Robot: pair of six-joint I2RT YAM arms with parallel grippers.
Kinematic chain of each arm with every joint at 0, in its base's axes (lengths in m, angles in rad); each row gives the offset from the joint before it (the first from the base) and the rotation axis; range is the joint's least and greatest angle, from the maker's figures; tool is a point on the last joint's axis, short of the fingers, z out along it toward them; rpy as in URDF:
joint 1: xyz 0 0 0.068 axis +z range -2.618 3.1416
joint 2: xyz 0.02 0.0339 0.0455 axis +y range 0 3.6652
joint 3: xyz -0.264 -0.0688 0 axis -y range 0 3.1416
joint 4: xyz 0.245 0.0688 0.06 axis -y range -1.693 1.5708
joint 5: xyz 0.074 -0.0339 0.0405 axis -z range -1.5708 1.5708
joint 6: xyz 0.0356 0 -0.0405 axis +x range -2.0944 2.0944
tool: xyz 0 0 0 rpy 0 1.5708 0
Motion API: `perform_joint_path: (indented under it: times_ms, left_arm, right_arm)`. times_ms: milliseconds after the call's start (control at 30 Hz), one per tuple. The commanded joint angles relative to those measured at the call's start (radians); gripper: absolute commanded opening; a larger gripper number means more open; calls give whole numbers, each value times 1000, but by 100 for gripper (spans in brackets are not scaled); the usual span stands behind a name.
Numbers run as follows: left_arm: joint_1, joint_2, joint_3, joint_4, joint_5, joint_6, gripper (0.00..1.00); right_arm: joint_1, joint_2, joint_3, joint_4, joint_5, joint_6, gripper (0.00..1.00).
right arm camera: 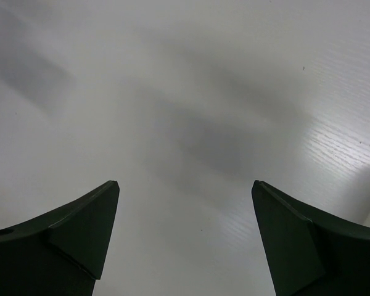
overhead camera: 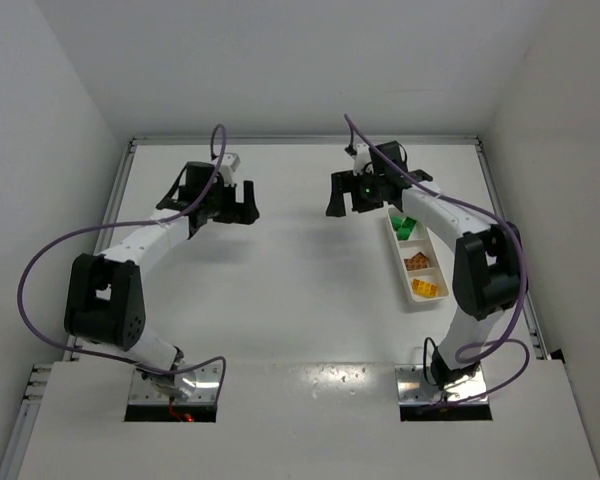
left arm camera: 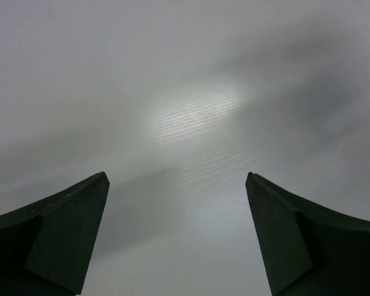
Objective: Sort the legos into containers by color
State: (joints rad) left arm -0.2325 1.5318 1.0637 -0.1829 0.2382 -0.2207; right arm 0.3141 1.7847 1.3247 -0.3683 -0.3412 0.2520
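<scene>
Legos point(overhead camera: 416, 262) lie in tray point(overhead camera: 421, 302); left gripper point(left arm camera: 176, 179) and right gripper point(right arm camera: 185, 183) gape wide, empty.

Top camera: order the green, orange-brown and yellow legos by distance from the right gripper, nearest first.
1. green legos, far end of the tray, closest to the right gripper.
2. orange-brown legos, middle compartment.
3. yellow legos, near end, toward the arm's base.
</scene>
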Motion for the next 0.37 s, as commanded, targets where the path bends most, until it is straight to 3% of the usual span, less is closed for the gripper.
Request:
perform_joint_path:
  times_ms: [0,333]
  left_arm:
    - [70,-12,-19,20,-39,1,100]
    - [113,45,-19,54,-39,-28,100]
  right_arm:
    - [8,-1,36,91,39,18,89]
    - [39,42,68,80,87,-11,89]
